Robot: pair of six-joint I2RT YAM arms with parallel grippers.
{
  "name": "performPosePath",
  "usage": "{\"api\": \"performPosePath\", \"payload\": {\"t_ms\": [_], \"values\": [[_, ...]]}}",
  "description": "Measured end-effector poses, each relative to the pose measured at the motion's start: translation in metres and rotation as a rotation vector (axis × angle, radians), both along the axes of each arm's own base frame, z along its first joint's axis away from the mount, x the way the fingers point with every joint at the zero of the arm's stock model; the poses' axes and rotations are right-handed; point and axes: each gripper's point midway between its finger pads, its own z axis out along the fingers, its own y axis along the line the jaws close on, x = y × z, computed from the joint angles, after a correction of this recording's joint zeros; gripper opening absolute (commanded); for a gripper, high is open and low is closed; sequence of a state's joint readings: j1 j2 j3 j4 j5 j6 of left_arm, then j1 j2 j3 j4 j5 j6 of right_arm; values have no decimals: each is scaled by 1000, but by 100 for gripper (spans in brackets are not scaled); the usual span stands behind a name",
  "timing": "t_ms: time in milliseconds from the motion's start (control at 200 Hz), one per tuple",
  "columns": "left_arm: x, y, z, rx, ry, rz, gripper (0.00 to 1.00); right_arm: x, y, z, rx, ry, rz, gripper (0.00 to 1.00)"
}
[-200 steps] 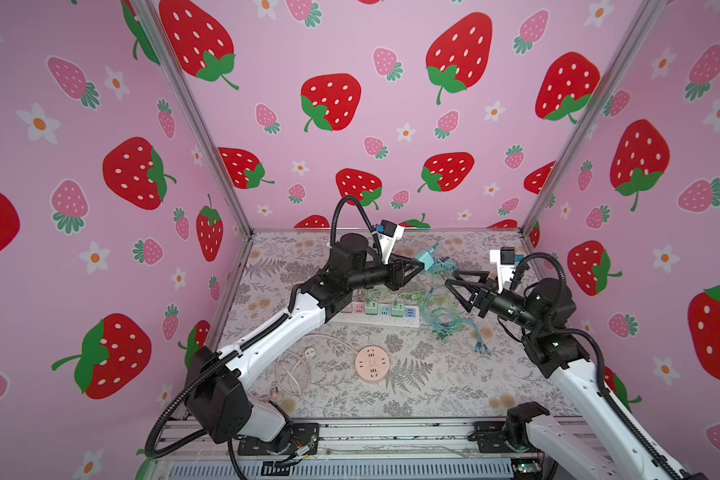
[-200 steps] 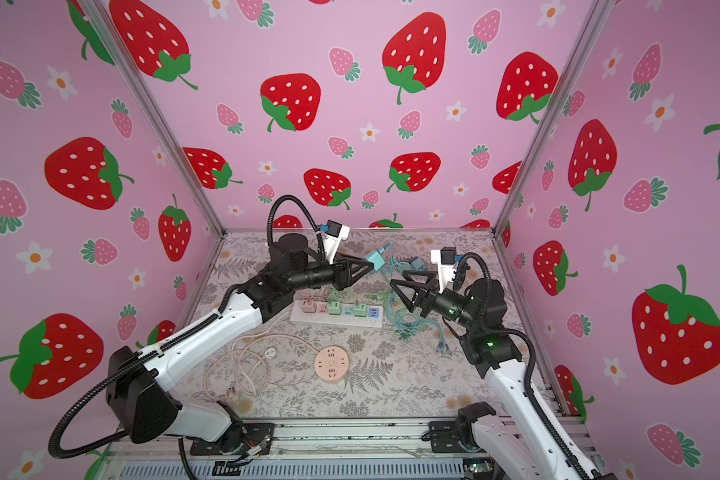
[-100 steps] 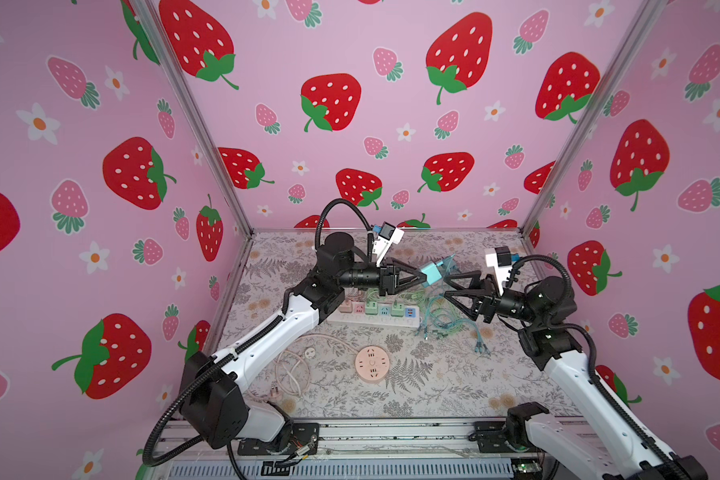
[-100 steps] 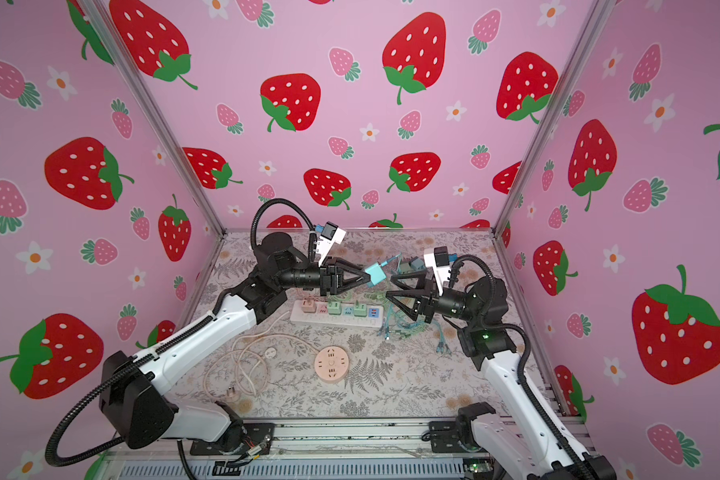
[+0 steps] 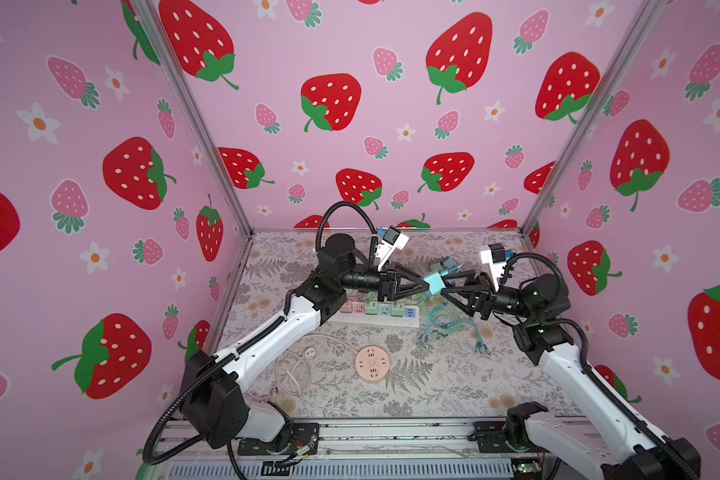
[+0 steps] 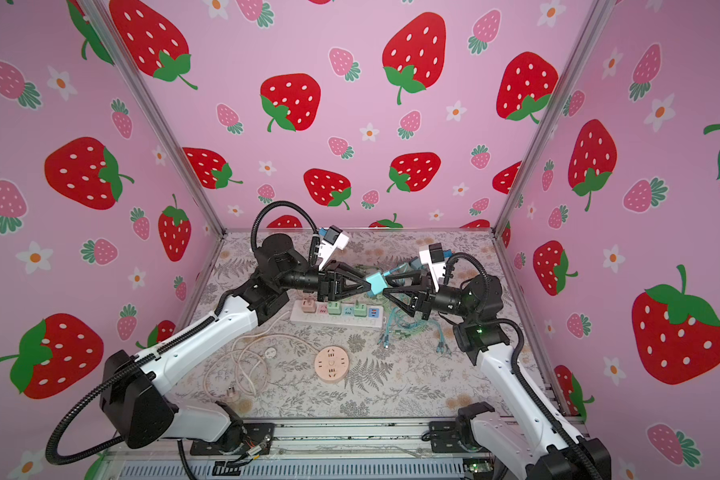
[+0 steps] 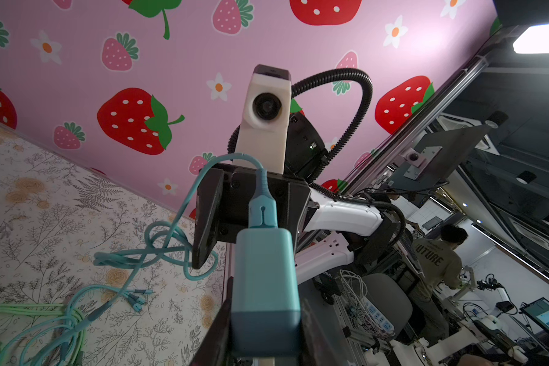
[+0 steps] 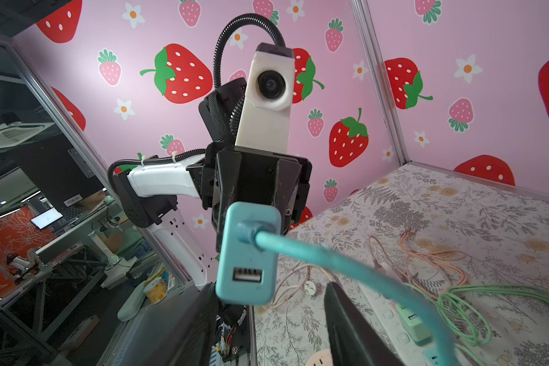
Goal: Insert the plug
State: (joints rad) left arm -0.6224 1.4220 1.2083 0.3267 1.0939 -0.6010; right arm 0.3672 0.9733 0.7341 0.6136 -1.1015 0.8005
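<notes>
Teal charger [image 5: 433,283] pinched in left hand [image 5: 427,286], right hand [image 5: 444,285] spread around it; USB port [image 8: 247,274] shows only at right wrist.

Fern-print floral table cover [image 5: 454,395] carries a white plastic power strip [image 5: 375,322] with pastel cube adapters [image 5: 371,309], a round pink socket disc [image 5: 372,363], a coiled cream cord [image 5: 292,374] and tangled teal-green cables [image 5: 445,326].
</notes>
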Motion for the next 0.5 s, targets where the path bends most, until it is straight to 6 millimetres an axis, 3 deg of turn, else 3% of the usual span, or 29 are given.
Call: {"api": "performPosePath", "payload": {"t_ms": [240,500], "values": [[2,-4,-12,26,9,-4,0,0,3,8,7,0,13,44],[4,-7,-20,41,17,-8,0,2,8,3,0,22,23,39]]}}
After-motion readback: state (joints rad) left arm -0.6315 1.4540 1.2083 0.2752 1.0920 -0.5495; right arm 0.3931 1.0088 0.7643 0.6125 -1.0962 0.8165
